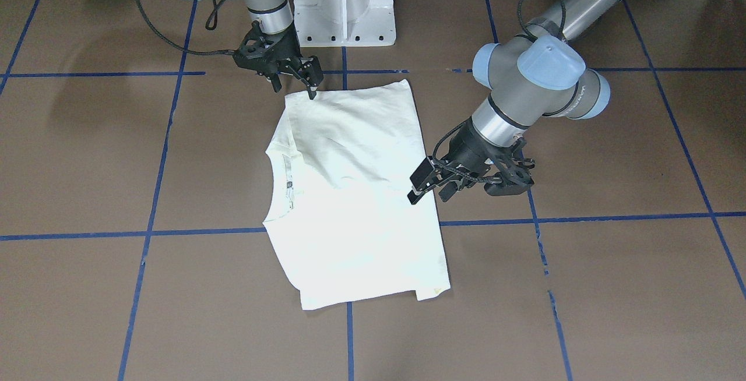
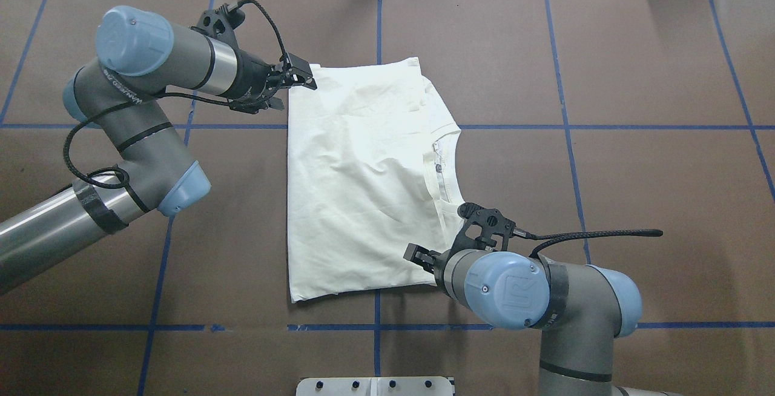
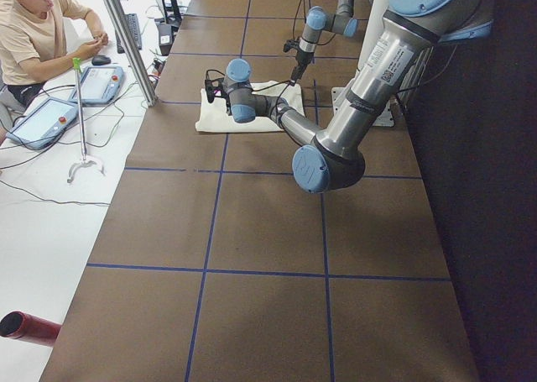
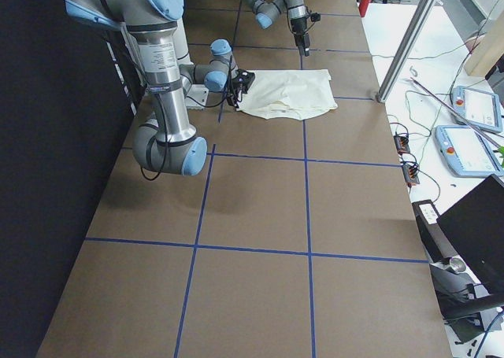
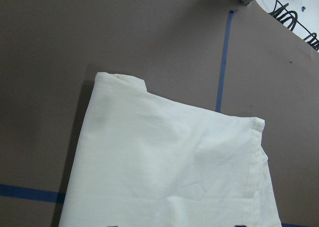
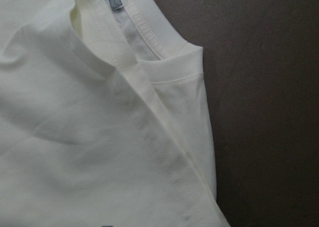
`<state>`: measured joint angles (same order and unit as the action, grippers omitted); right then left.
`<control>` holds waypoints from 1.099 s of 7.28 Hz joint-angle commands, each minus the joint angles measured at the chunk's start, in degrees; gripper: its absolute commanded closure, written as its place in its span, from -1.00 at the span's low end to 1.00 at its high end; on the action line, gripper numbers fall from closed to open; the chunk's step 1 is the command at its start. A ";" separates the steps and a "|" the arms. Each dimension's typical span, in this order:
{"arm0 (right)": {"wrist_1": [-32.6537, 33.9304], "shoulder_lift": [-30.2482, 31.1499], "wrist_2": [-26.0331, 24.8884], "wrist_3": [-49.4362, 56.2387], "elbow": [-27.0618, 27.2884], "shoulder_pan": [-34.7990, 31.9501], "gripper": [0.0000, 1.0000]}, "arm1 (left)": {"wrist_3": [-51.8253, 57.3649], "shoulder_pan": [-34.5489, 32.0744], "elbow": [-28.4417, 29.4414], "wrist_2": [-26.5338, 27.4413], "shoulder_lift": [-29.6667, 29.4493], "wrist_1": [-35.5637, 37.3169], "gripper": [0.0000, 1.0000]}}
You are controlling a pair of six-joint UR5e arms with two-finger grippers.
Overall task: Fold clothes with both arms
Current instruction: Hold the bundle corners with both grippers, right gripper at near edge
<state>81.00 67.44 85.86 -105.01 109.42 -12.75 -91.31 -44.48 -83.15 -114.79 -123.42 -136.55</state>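
You've got a brown table with a blue tape grid, and the cream-white T-shirt is lying flat on it just out in front of the white pedestal base. It's folded into a rough rectangle, plain side up, neck opening toward the robot's right. The black two-finger left gripper hangs over the shirt's left edge, further out from the base, fingers apart with nothing in them, while the black two-finger right gripper is at the shirt corner closest to the base, fingers spread too, one tip right at the cloth edge.
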 commanded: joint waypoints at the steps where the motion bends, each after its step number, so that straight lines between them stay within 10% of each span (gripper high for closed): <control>1: 0.30 -0.20 -0.51 -0.02 -1.49 0.54 -0.58 | -0.97 0.01 -0.34 0.01 0.29 -0.03 -0.67; 3: 0.30 -0.20 -0.51 -0.11 -1.84 0.80 -0.11 | -1.15 0.01 -0.61 0.10 0.38 0.05 -0.67; 8: 0.39 0.07 -0.60 -0.02 -2.02 0.62 -0.02 | -1.24 -0.17 -0.78 0.18 0.90 0.05 -0.66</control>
<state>81.36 67.63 85.26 -105.03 107.42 -12.12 -92.59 -44.59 -83.87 -114.61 -122.79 -136.49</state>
